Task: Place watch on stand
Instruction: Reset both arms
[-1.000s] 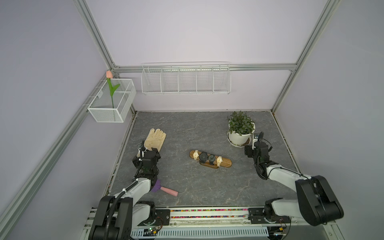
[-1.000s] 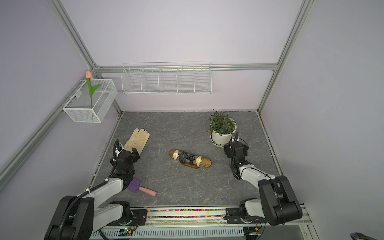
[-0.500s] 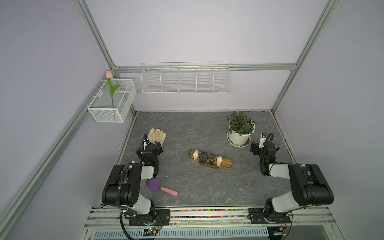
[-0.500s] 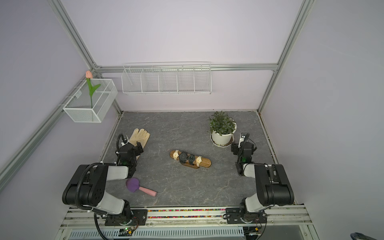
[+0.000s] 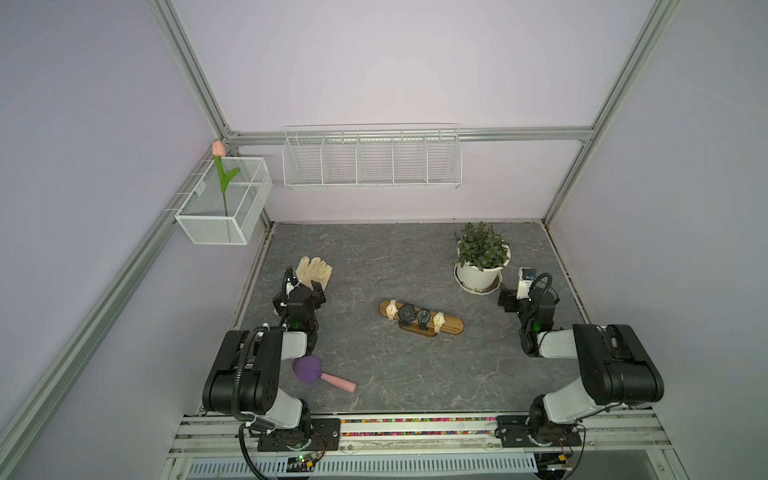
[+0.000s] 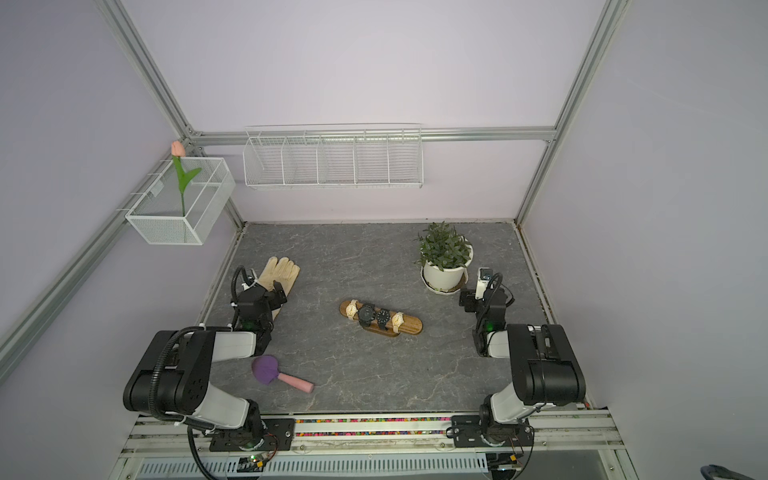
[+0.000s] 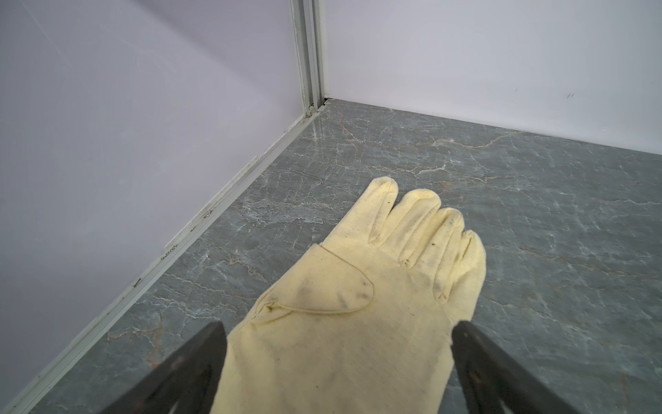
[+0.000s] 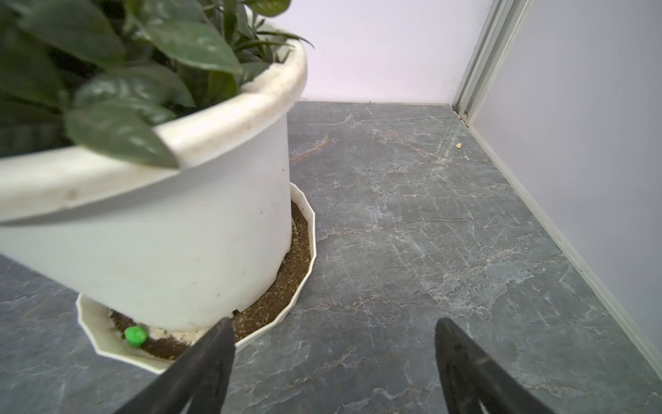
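Note:
The wooden stand (image 5: pixel 452 326) lies in the middle of the grey floor in both top views, with several watches strapped across it: a cream-faced watch (image 5: pixel 391 309) at one end, dark ones (image 5: pixel 407 312) in the middle. My left gripper (image 5: pixel 303 287) hovers low over the wrist end of a cream glove (image 7: pixel 376 286), far left of the stand; its jaws stand open, one on each side of the glove. My right gripper (image 5: pixel 519 296) is open beside the white plant pot (image 8: pixel 161 233), far right of the stand, holding nothing.
A purple-headed brush with a pink handle (image 5: pixel 318 372) lies near the front left. The potted plant (image 5: pixel 481 266) stands on a saucer at the back right. Wire baskets (image 5: pixel 372 160) hang on the back and left walls. Both arms reach out from the front rail.
Both arms have changed their bend at the elbows, with the grippers still reached out. The grippers stay open. The stand and the watches have not moved.

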Robot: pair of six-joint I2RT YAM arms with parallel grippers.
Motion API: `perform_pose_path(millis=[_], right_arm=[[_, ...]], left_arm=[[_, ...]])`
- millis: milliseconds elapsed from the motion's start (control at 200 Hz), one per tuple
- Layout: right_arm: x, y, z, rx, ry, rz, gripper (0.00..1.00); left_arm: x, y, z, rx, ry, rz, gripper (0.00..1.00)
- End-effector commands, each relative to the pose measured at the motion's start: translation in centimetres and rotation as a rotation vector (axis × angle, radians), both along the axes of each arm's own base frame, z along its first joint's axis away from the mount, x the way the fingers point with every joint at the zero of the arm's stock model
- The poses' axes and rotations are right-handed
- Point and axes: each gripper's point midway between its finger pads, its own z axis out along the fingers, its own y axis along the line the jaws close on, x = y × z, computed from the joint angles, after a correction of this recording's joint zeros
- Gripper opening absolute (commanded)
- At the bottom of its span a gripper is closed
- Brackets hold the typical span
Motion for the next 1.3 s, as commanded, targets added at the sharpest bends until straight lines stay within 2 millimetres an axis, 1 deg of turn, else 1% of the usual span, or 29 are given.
perform_pose_path(millis=[0, 70, 200, 460, 530, 590, 625, 670, 695, 735, 745, 775, 825, 840, 870, 900, 930, 955, 965, 995, 1020, 1050, 1075, 1119, 1144, 1169, 1219, 1259, 1294], right_arm=[[-0.4, 1.7, 1.1, -0.019, -0.068, 0.104, 0.89], [-0.5, 1.7, 1.1, -0.018, -0.073, 0.102, 0.89], [-0.1, 2.0, 0.9, -0.017, -0.047, 0.122, 0.89], [0.2, 1.5, 0.8, -0.013, -0.031, 0.09, 0.89], [0.4, 1.0, 0.8, -0.011, -0.023, 0.061, 0.89], [0.7, 0.0, 0.6, -0.007, -0.003, -0.004, 0.89], [0.6, -0.1, 0.6, -0.008, -0.003, -0.006, 0.89], [0.3, 0.2, 1.2, -0.007, -0.03, 0.008, 0.89], [-0.2, 0.4, 1.6, -0.012, -0.047, 0.02, 0.89], [-1.1, 0.6, 2.9, -0.024, -0.104, 0.028, 0.89], [-1.5, 0.6, 3.0, -0.025, -0.113, 0.023, 0.89], [-2.3, 0.2, 3.4, -0.026, -0.14, -0.004, 0.89], [-3.1, -1.1, 3.8, -0.016, -0.174, -0.079, 0.88], [-3.1, -1.2, 3.6, -0.01, -0.17, -0.092, 0.89], [-2.8, -1.8, 3.0, -0.005, -0.152, -0.125, 0.88], [-2.0, -1.8, 1.6, -0.006, -0.113, -0.129, 0.89], [-0.6, -1.2, 1.5, -0.021, -0.125, -0.085, 0.89], [-0.1, -0.1, 1.3, -0.03, -0.103, -0.017, 0.89], [-0.2, 0.4, 0.7, -0.033, -0.065, 0.012, 0.88], [-0.3, 1.4, 0.6, -0.035, 0.0, 0.069, 0.89], [-0.1, 1.9, 1.5, -0.037, -0.016, 0.096, 0.89], [-0.4, 2.2, 2.4, -0.041, -0.055, 0.111, 0.89], [-1.0, 2.1, 2.9, -0.049, -0.085, 0.097, 0.88], [-2.2, 1.3, 3.5, -0.052, -0.134, 0.042, 0.89], [-2.5, 0.8, 3.6, -0.048, -0.154, 0.008, 0.89], [-2.7, 0.3, 3.2, -0.043, -0.155, -0.022, 0.89], [-2.1, -0.2, 1.6, -0.04, -0.126, -0.049, 0.88], [-0.8, 0.5, 1.9, -0.058, -0.16, -0.011, 0.88], [-0.9, 0.8, 1.1, -0.057, -0.095, 0.007, 0.88]], left_arm=[[0.8, 0.1, 1.7, 0.005, -0.048, 0.0, 1.0], [0.8, 0.0, 1.7, 0.004, -0.044, -0.003, 1.0], [0.8, 0.0, 1.7, 0.004, -0.045, -0.004, 1.0], [0.8, 0.0, 1.7, 0.005, -0.047, -0.003, 1.0], [0.8, 0.0, 1.7, 0.006, -0.045, -0.004, 1.0], [0.8, 0.0, 1.7, 0.006, -0.045, -0.005, 1.0], [0.8, 0.0, 1.7, 0.006, -0.047, -0.004, 1.0], [0.6, -0.5, 2.7, 0.032, -0.084, -0.044, 1.0], [0.4, -1.3, 3.6, 0.053, -0.113, -0.086, 1.0], [-0.4, -2.8, 4.9, 0.082, -0.119, -0.147, 1.0], [-0.6, -3.0, 4.8, 0.088, -0.104, -0.16, 1.0], [-1.1, -3.7, 5.5, 0.085, -0.094, -0.194, 1.0], [-1.5, -3.9, 6.4, 0.088, -0.128, -0.214, 1.0], [-1.5, -3.6, 6.4, 0.084, -0.133, -0.199, 1.0], [-1.4, -2.9, 5.7, 0.057, -0.117, -0.156, 1.0], [-0.9, -1.7, 4.8, 0.03, -0.11, -0.115, 1.0], [-0.4, -0.8, 3.3, 0.002, -0.095, -0.074, 1.0], [0.0, -0.2, 2.2, -0.001, -0.094, -0.042, 0.99], [0.3, 0.0, 2.3, 0.011, -0.112, -0.03, 1.0], [0.7, -0.3, 2.3, 0.045, -0.14, -0.033, 1.0], [0.4, -1.2, 1.8, 0.066, -0.089, -0.058, 1.0], [-0.2, -2.0, 2.3, 0.063, -0.061, -0.073, 0.99], [-0.5, -2.1, 3.0, 0.053, -0.098, -0.097, 0.99], [-1.4, -1.9, 3.5, 0.046, -0.148, -0.094, 0.99], [-1.9, -1.7, 3.5, 0.041, -0.167, -0.089, 0.99], [-2.1, -1.4, 3.3, 0.033, -0.175, -0.077, 0.99], [-1.3, -0.8, 2.5, 0.02, -0.166, -0.06, 0.99], [-0.2, -0.2, 2.3, 0.027, -0.155, -0.019, 0.99], [0.6, -0.5, 1.8, 0.034, -0.098, -0.032, 0.99]])
